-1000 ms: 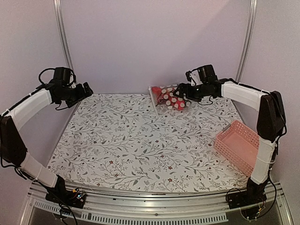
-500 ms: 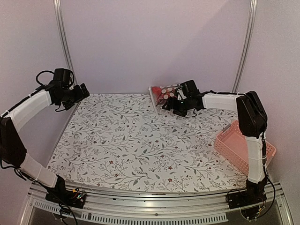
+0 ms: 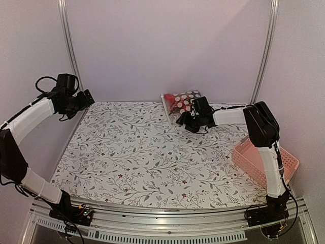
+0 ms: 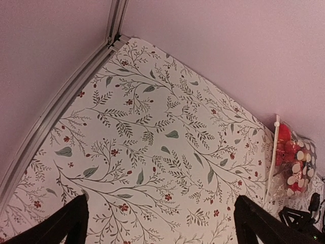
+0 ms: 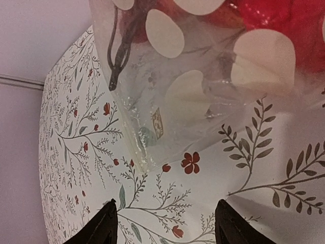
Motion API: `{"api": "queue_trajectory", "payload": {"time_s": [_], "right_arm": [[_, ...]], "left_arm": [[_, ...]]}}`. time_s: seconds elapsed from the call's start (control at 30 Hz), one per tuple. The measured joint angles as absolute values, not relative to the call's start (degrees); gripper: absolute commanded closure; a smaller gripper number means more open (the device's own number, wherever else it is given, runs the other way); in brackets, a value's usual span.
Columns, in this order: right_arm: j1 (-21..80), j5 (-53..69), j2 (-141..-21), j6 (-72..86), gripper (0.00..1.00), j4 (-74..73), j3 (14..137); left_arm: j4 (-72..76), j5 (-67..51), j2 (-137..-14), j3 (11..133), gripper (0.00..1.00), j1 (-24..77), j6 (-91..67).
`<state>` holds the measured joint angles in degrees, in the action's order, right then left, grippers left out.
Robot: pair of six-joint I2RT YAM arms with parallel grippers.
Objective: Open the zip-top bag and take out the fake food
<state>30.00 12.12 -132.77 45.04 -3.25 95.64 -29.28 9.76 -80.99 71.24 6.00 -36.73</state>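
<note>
The zip-top bag [image 3: 179, 103] lies at the back of the table, clear with white dots, its zip strip along the left edge. Red fake food [image 3: 177, 101] shows through the plastic. My right gripper [image 3: 184, 121] sits low on the table at the bag's near edge. In the right wrist view the bag [image 5: 193, 71] and the red food [image 5: 274, 20] fill the top, and the bag's corner lies just ahead of my open right gripper [image 5: 167, 223], nothing between the tips. My left gripper [image 3: 89, 96] hovers open at the far left; its wrist view shows the bag [image 4: 290, 162] far right.
A pink lattice basket [image 3: 261, 157] stands at the right edge, beside the right arm's upright link. The floral cloth [image 3: 142, 152] covers the table. Metal posts [image 3: 66, 46] rise at the back corners, and a wall closes the back.
My right arm has swung down and leftward from beside the bag to its near corner at table level, jaws narrowing somewhat. The left arm has drawn back slightly.
</note>
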Motion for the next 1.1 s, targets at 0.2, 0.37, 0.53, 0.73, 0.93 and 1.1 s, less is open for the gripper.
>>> {"api": "queue_trajectory", "payload": {"time_s": [0.2, 0.37, 0.53, 0.73, 0.93, 1.1], "right_arm": [[30.0, 8.2, -135.8, 47.5, 0.49, 0.0, 98.0], [30.0, 6.1, -139.1, 49.2, 0.53, 1.6, 102.1], [30.0, 5.0, -144.3, 50.9, 0.62, 2.8, 108.2], [30.0, 4.8, -146.3, 53.3, 1.0, 3.4, 110.0], [30.0, 5.2, -145.1, 53.3, 1.0, 4.3, 107.0], [29.9, 8.2, -139.8, 50.9, 1.0, 3.8, 100.0]], "left_arm": [[-29.3, 10.2, -81.0, 71.2, 0.0, 6.0, -37.6], [-29.3, 11.0, -80.6, 70.0, 0.0, 6.0, -37.8], [-29.5, 12.0, -79.3, 68.7, 0.0, 6.0, -37.8], [-29.5, 13.2, -79.0, 68.5, 0.0, 6.0, -37.5], [-29.5, 13.1, -79.2, 68.4, 0.0, 6.0, -36.1], [-27.5, 9.6, -79.5, 67.1, 0.0, 6.0, -34.0]]}}
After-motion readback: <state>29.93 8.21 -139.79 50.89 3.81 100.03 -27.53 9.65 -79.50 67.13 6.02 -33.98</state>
